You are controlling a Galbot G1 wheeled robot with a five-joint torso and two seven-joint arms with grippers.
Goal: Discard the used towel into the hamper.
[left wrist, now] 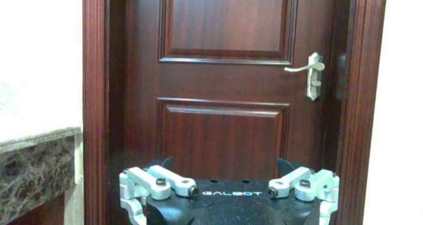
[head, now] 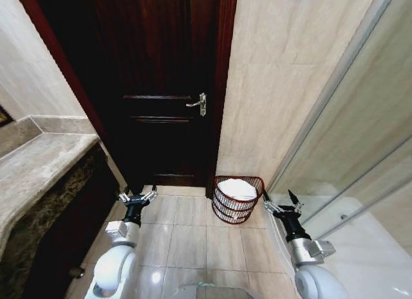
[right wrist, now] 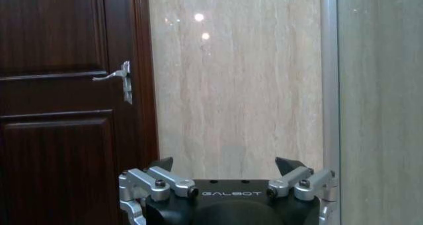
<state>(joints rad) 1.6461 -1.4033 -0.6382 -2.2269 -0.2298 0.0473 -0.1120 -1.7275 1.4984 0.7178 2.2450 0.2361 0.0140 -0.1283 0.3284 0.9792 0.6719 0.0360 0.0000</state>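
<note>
Low by the door [head: 161, 87], dark red-brown wire hamper [head: 237, 199], white towel [head: 237, 188] inside (left hand [head: 138, 197] and right hand [head: 279, 201] both spread, empty).

You've got a beige tiled floor [head: 193, 238] here, with the hamper [head: 237, 199] standing on it against the wall beside the door.

We count one dark red-brown open-weave wire hamper [head: 237, 199], one white crumpled towel [head: 237, 188] inside it, one dark wooden door [head: 161, 87], and two end effectors: left end effector [head: 138, 198], right end effector [head: 280, 202].
</note>
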